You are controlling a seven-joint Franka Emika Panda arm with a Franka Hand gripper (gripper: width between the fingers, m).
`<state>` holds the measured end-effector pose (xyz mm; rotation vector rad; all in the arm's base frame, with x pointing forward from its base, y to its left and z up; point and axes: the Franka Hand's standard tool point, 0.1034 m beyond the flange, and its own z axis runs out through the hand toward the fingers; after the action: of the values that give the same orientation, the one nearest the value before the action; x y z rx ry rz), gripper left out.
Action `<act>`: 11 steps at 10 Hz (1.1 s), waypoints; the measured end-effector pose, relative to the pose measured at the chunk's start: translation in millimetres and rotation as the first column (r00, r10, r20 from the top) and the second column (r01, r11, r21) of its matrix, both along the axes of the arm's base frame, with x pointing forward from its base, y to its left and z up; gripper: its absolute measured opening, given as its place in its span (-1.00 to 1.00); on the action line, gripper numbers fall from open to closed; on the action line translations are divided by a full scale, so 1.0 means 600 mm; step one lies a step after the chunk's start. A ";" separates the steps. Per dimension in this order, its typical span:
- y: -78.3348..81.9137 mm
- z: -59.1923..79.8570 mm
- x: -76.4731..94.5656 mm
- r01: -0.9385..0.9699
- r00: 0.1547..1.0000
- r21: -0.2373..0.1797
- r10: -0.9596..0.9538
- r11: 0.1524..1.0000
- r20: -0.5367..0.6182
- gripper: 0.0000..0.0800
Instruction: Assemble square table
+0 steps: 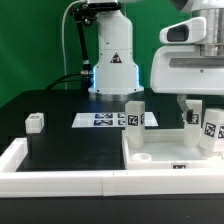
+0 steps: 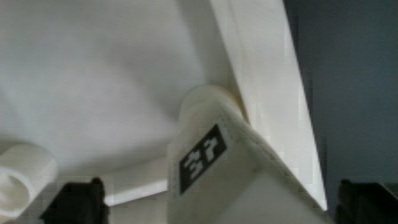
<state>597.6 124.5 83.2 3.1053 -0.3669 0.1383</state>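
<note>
The square table's white top (image 1: 165, 150) lies flat at the exterior view's right. One white tagged leg (image 1: 135, 115) stands upright at its far left corner. A second tagged leg (image 1: 210, 128) stands at the near right corner, under my gripper (image 1: 195, 112). In the wrist view this leg (image 2: 222, 165) stands on the top (image 2: 89, 80) near its edge. My gripper (image 2: 222, 203) is open, its dark fingertips (image 2: 80, 200) wide on either side of the leg with a gap on each side. Another small white leg (image 1: 37, 122) lies on the black surface at the left.
The marker board (image 1: 98, 120) lies behind the table top, in front of the robot base (image 1: 113, 70). White rim bars (image 1: 50, 172) edge the black surface at the front and left. A round white form (image 2: 22, 178) shows on the top beside the leg.
</note>
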 end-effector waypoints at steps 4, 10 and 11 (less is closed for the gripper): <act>0.001 0.000 0.000 -0.206 0.979 -0.024 0.206 0.978 -0.006 0.62; -0.004 0.000 0.001 -0.413 0.911 -0.056 0.413 0.909 -0.023 0.23; -0.004 0.000 0.001 -0.413 0.911 -0.056 0.413 0.909 -0.023 -0.19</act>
<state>598.2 122.1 83.3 3.0714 0.2982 0.1313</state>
